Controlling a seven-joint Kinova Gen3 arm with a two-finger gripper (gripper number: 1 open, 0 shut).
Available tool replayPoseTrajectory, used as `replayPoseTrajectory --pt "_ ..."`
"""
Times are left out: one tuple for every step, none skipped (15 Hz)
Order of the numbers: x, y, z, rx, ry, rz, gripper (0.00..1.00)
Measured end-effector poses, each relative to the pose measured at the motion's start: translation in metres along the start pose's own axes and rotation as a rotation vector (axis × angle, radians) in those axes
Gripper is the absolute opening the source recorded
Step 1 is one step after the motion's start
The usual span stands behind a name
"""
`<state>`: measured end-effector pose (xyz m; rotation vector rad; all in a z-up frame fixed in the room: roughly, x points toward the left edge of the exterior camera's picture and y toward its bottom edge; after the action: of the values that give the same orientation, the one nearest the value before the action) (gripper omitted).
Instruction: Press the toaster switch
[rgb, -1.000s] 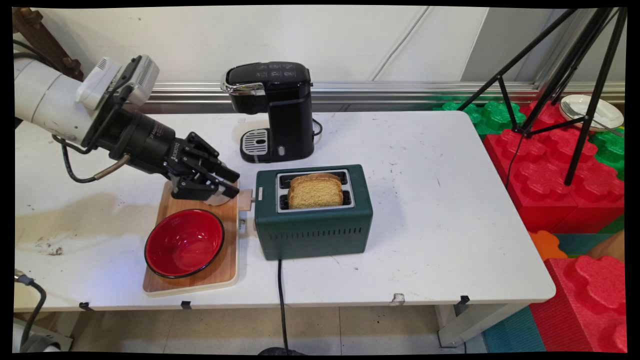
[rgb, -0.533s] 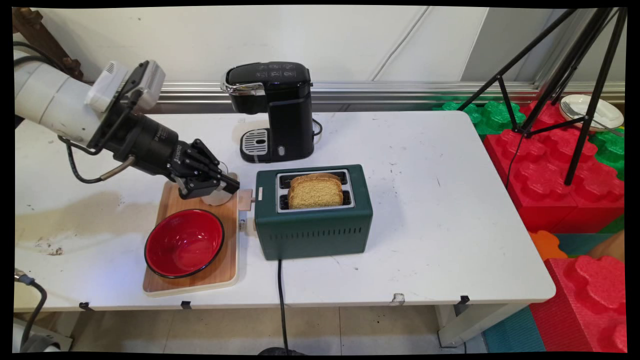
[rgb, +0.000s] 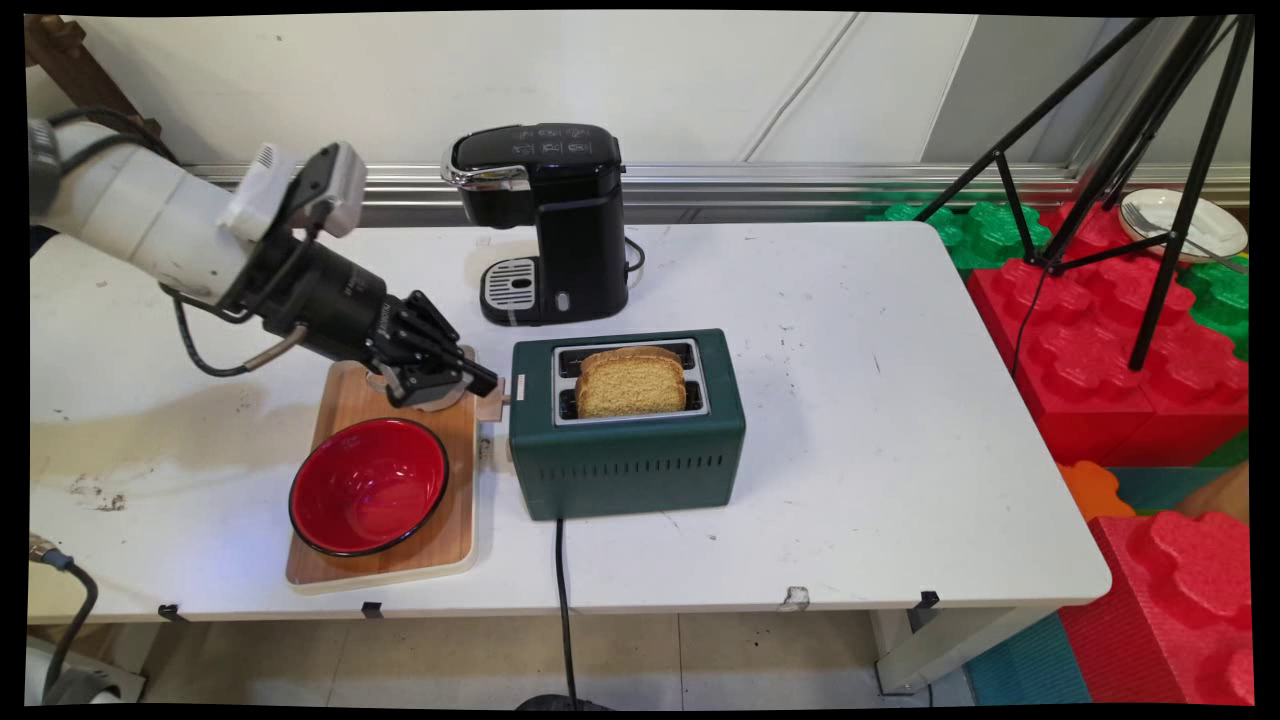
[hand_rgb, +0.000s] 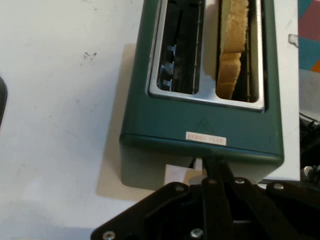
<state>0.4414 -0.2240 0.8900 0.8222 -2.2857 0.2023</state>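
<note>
On the surface (rgb: 850, 450), nearest the camera, a red bowl (rgb: 368, 486) sits on a wooden board (rgb: 440, 545). Just beyond, the claw (rgb: 482, 381) has its fingers pinched together, tips at the lever (hand_rgb: 187, 175) on the green toaster's (rgb: 627, 455) end; a straight, steady downward press would suit it best. Bread (rgb: 631, 383) stands in the nearer slot, and a black coffee maker (rgb: 545, 215) stands behind.

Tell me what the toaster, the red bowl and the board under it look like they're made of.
Toaster: likely painted metal, matte green, with a shiny steel slot frame. Red bowl: glossy, with highlights and a dark rim; enamel or plastic, unclear. Board: wood, visible grain, pale edge.
</note>
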Motion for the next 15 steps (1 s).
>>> replayPoseTrajectory --pt "0.001 0.000 0.004 0.000 -0.002 -0.002 0.00" --pt "0.001 -0.001 0.008 0.000 -0.003 -0.004 0.00" --pt "0.001 -0.001 0.010 0.000 -0.004 -0.005 0.00" --pt "0.001 -0.001 0.013 0.001 -0.006 -0.007 0.00" --pt "0.001 -0.002 0.017 0.002 -0.009 -0.011 0.00" --pt "0.001 -0.002 0.021 0.002 -0.013 -0.016 0.00" --pt "0.000 -0.003 0.024 0.003 -0.015 -0.019 0.00" --pt "-0.001 -0.003 0.026 0.006 -0.018 -0.024 0.00" --pt "-0.004 -0.003 0.028 0.008 -0.023 -0.029 0.00" --pt "-0.005 -0.004 0.031 0.007 -0.029 -0.031 0.00" --pt "-0.007 -0.004 0.032 0.008 -0.031 -0.034 0.00" --pt "-0.008 -0.004 0.034 0.008 -0.033 -0.033 0.00" --pt "-0.007 -0.007 0.040 0.001 -0.038 -0.027 0.00" --pt "-0.010 -0.007 0.041 0.003 -0.042 -0.028 0.00" --pt "-0.012 -0.008 0.043 0.003 -0.045 -0.027 0.00"
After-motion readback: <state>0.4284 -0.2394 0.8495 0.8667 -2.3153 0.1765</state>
